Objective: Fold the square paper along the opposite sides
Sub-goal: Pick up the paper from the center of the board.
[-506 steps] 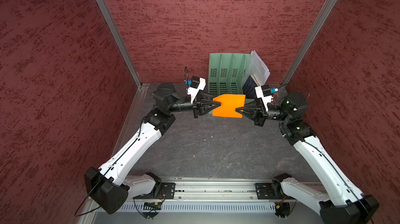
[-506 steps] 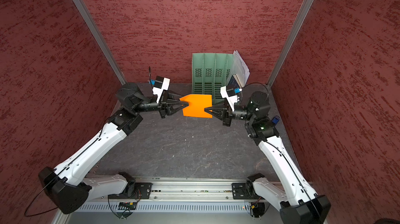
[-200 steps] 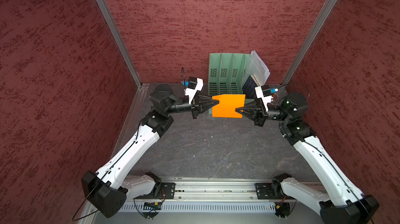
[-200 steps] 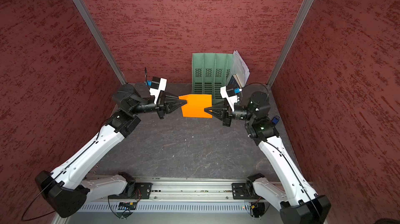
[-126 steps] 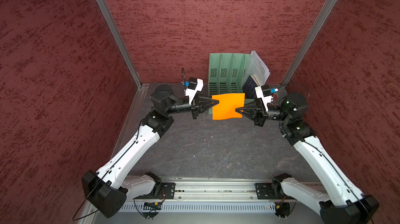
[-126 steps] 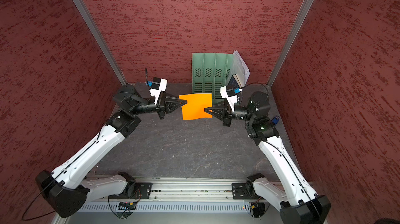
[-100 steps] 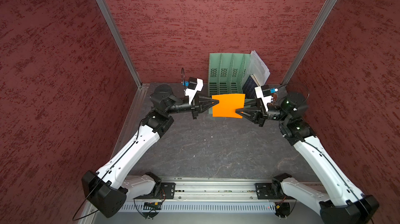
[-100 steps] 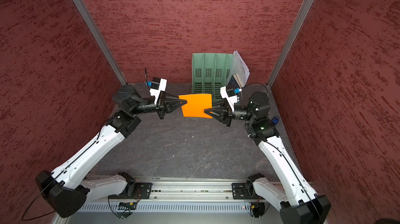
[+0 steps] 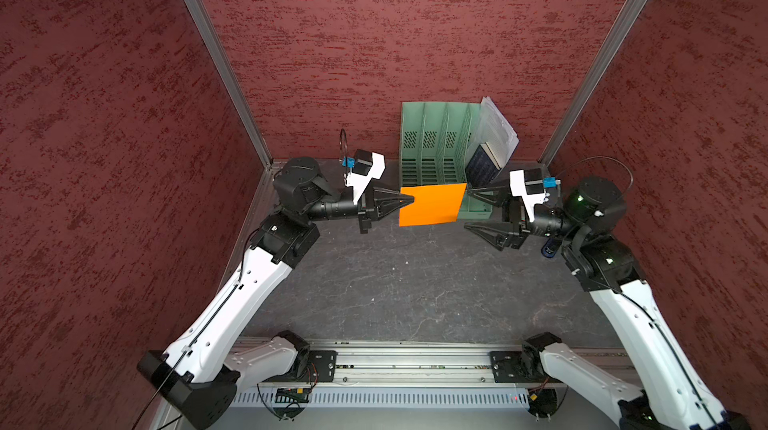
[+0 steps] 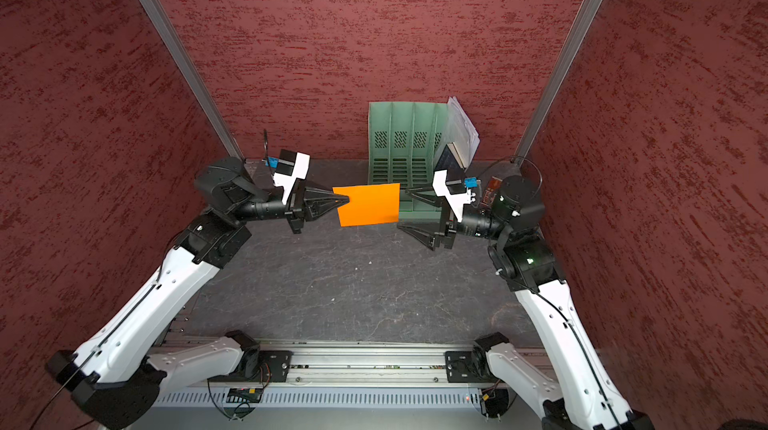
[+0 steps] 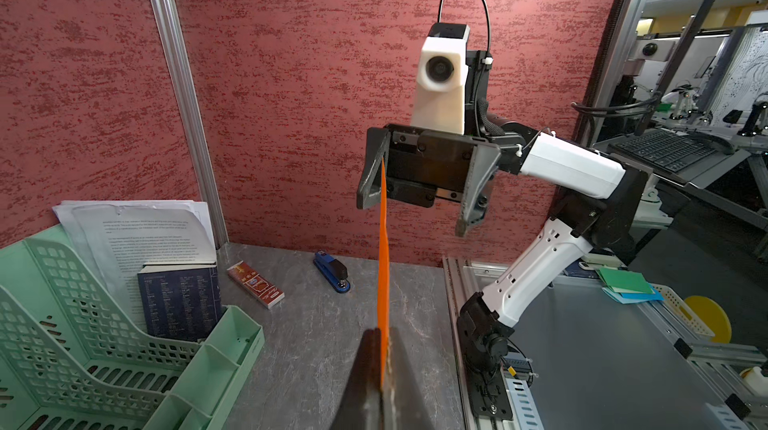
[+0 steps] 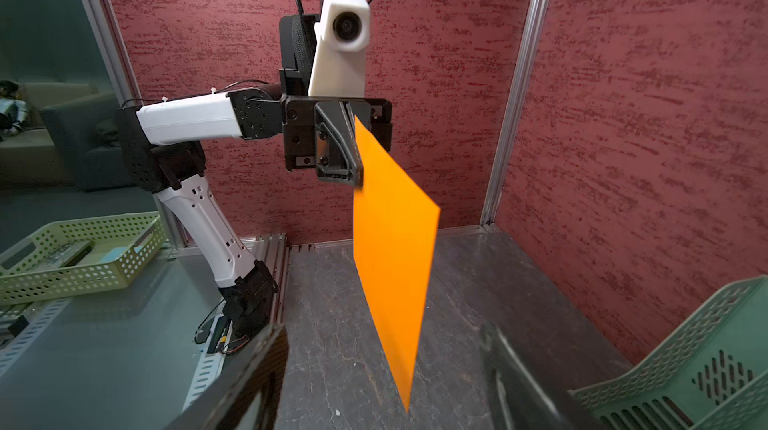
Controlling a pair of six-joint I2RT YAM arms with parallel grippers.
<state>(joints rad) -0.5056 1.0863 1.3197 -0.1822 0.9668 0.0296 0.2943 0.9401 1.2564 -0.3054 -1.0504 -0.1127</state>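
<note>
The square paper (image 9: 430,204) (image 10: 369,204) is a bright orange sheet held upright in the air above the dark table. My left gripper (image 9: 411,199) (image 10: 347,201) is shut on the middle of its left edge; the left wrist view shows the sheet edge-on (image 11: 383,266) pinched between the fingertips (image 11: 380,330). My right gripper (image 9: 466,207) (image 10: 402,208) stands open at the sheet's right edge, its jaws wide apart on either side and not gripping it. In the right wrist view the paper (image 12: 392,241) hangs free between my spread fingers (image 12: 270,336).
A green file organizer (image 9: 432,149) stands against the back wall just behind the paper, with white printed sheets (image 9: 496,129) and a dark book (image 9: 480,166) in it. A blue stapler (image 11: 332,272) and a small red box (image 11: 255,284) lie near the right arm. Red walls enclose three sides.
My right gripper has opened and let go of the paper's right edge. The sheet now hangs from the left gripper alone, slightly tilted. The left arm has moved slightly left.
</note>
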